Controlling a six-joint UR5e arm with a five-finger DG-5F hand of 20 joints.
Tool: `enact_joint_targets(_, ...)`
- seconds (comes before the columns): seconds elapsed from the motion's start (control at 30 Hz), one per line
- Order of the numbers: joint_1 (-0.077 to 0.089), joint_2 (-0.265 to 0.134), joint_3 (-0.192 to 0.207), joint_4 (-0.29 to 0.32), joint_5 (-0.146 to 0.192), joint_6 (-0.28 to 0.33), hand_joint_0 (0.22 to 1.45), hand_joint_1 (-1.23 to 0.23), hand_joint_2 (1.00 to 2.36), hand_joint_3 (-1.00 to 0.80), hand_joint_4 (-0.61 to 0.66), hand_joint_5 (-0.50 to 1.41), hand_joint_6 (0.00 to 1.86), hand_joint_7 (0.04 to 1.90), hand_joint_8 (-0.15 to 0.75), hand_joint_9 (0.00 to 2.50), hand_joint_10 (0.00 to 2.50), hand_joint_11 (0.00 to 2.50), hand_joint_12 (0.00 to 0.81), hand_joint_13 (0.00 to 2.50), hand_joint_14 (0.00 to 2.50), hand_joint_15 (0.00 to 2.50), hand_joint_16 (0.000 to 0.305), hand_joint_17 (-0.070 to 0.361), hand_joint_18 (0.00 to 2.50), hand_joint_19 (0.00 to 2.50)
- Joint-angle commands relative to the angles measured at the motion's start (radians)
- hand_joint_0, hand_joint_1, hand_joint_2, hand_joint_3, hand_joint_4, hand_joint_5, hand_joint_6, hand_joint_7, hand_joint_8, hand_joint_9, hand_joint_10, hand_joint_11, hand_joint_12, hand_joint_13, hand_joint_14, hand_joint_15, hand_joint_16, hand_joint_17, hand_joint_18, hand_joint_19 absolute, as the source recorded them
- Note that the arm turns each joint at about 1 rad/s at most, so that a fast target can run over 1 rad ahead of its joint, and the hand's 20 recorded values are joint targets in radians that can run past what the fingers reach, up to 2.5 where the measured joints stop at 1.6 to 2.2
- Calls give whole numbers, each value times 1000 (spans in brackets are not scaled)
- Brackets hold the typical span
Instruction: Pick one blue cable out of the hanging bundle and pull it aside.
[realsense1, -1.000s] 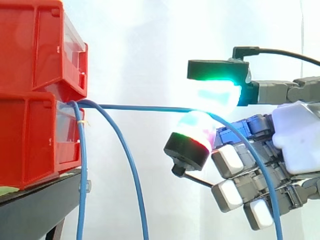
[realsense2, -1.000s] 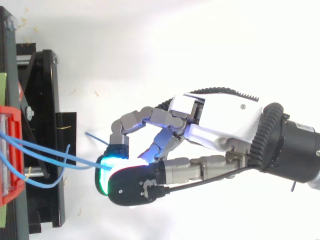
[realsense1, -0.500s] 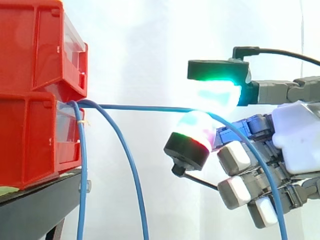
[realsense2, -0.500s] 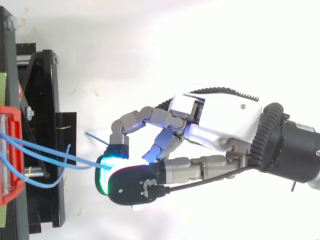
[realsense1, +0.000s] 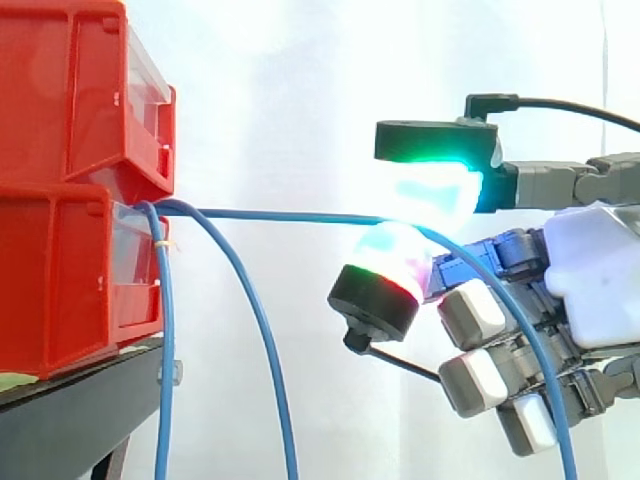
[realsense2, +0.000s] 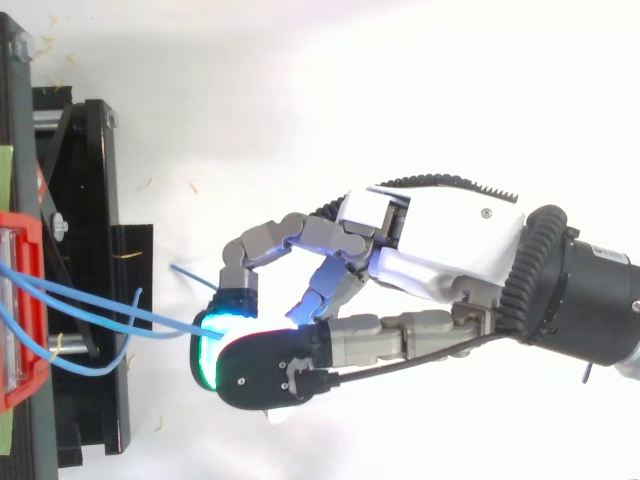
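so the blue cable (realsense1: 290, 215) is pinched in the hand (realsense2: 440, 245).

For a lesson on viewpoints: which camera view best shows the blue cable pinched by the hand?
The side view: the pinched blue cable runs straight from the red bins to the hand's fingertips, clear of two hanging cables. The top view shows it among crossing cables, its pinched end under the hand.

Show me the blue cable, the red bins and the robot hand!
blue cable (realsense1: 300, 214), side view, its taut stretch.
red bins (realsense1: 60, 100), side view, upper bin's side wall.
hand (realsense2: 450, 235), top view, its white back.
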Motion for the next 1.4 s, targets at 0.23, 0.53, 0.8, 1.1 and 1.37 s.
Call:
enact_joint_targets(0.23, 1, 0, 0, 0, 0, 0, 557, -602, 1134, -65, 80, -24, 828, 1274, 375, 1252, 12, 578, 421, 1127, 20, 763, 66, 148, 1110, 595)
enact_joint_targets(0.53, 1, 1, 0, 0, 0, 0, 561, -607, 1111, -61, 82, -25, 829, 1270, 373, 1253, 12, 584, 423, 1127, 20, 763, 66, 148, 1117, 596)
enact_joint_targets(0.8, 1, 1, 0, 0, 0, 0, 560, -607, 1113, -63, 85, -25, 829, 1267, 377, 1257, 14, 574, 420, 1126, 20, 765, 66, 148, 1121, 595)
enact_joint_targets(1.1, 0, 0, 0, 0, 0, 0, 560, -609, 1111, -61, 84, -25, 829, 1268, 378, 1261, 12, 589, 422, 1127, 19, 762, 66, 148, 1122, 603)
enact_joint_targets(1.37, 1, 0, 0, 0, 0, 0, 559, -608, 1108, -57, 84, -25, 830, 1257, 380, 1265, 12, 591, 424, 1129, 19, 762, 66, 149, 1123, 595)
